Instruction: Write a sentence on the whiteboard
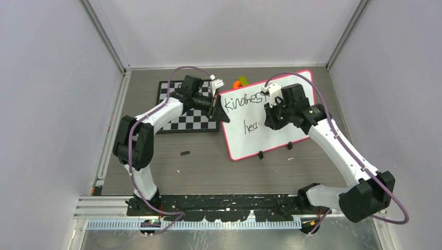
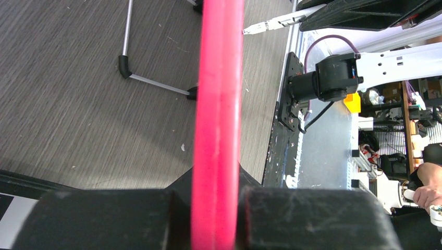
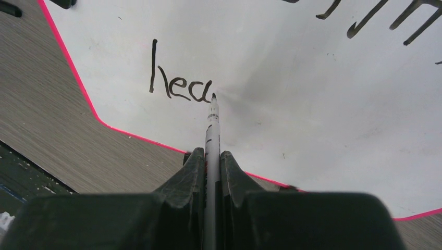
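Observation:
The whiteboard, white with a pink frame, lies tilted at the table's middle right. The sentence stands as "kindness" on the upper line and "hea" below it. My left gripper is shut on the board's left pink edge. My right gripper is shut on a thin white marker. The marker's black tip touches the board at the end of "hea". The right gripper hovers over the board's middle and hides the end of the upper line.
A black-and-white checkerboard lies under the left arm. A small black cap rests on the table in front of it. Orange and green objects sit behind the board. Two black clips mark the board's near edge.

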Robot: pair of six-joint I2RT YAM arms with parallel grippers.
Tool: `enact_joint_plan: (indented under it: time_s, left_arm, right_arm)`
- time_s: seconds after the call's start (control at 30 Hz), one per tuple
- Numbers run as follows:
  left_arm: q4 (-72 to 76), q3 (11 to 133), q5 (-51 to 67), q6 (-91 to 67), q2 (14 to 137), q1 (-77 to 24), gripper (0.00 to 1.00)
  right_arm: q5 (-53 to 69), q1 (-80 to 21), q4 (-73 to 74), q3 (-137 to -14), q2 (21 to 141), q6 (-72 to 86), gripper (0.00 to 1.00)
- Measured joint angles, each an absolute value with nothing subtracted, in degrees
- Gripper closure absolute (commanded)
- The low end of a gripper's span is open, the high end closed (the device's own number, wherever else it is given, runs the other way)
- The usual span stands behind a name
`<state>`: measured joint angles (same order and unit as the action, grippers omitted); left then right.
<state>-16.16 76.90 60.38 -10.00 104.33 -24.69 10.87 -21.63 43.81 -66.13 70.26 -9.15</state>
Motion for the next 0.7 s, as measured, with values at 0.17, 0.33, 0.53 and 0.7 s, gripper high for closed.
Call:
enact_joint_plan:
  time_s: [0.17, 0.33, 0.53, 0.7]
  left_arm:
    - [-16.2, 76.9, 60.4, -10.0, 104.3, -24.7, 1.0]
    - [-16.2, 76.9, 60.3, -10.0, 104.3, -24.7, 1.0]
    - [-16.4, 76.9, 60.3, -9.8, 104.3, -24.7, 1.0]
    - [-16.6, 77.0, 60.2, -9.8, 104.3, -24.7, 1.0]
  right_arm:
    - [11.2, -21.6, 42.5, -66.1, 71.2, -8.8, 1.0]
    - [11.2, -21.6, 41.6, -66.1, 72.0, -8.6, 1.0]
    - [11.1, -21.6, 41.6, -66.1, 72.0, -8.6, 1.0]
    - [11.1, -21.6, 41.6, -66.1, 72.0, -8.6, 1.0]
